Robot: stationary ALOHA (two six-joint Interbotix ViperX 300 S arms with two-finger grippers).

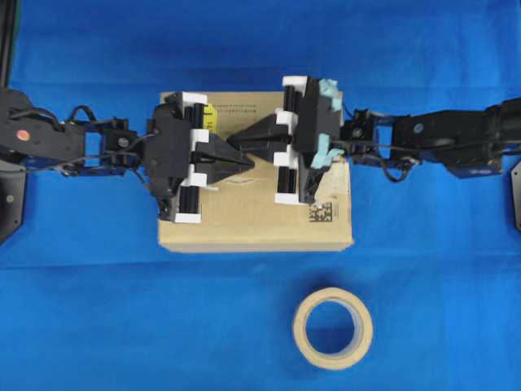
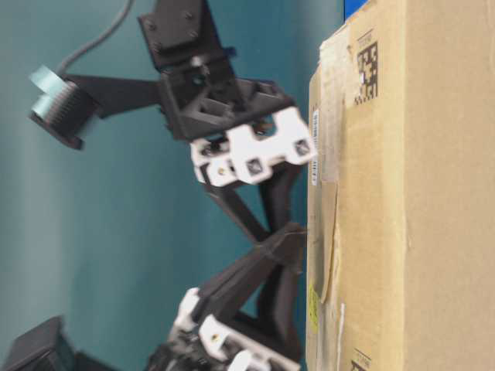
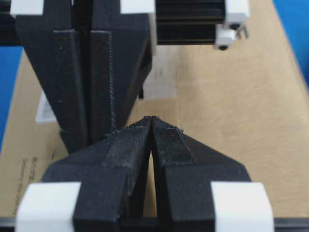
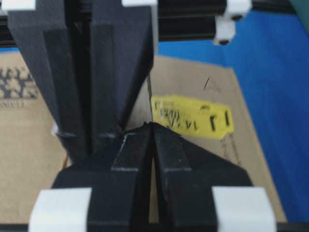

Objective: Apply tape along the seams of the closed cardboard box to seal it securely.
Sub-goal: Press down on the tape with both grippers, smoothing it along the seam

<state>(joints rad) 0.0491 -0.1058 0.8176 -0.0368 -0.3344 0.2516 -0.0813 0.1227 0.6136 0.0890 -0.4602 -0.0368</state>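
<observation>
The cardboard box [image 1: 256, 224] lies in the middle, with a yellow sticker [image 1: 209, 119] and a black data-matrix code [image 1: 322, 213] on top. My left gripper [image 1: 248, 163] and right gripper [image 1: 234, 140] are both shut and empty. Their tips cross side by side over the middle of the box top and touch it in the table-level view [image 2: 300, 233]. A flat tan tape piece [image 2: 329, 232] lies on the top under the tips and is mostly hidden from overhead. The seam with greyish old tape [image 3: 161, 79] runs ahead of the left gripper [image 3: 152, 118]. The right gripper [image 4: 152, 124] points at the yellow sticker [image 4: 193, 118].
A tan tape roll [image 1: 333, 327] lies flat on the blue cloth in front of the box, right of centre. Both arms reach in from the sides over the box top.
</observation>
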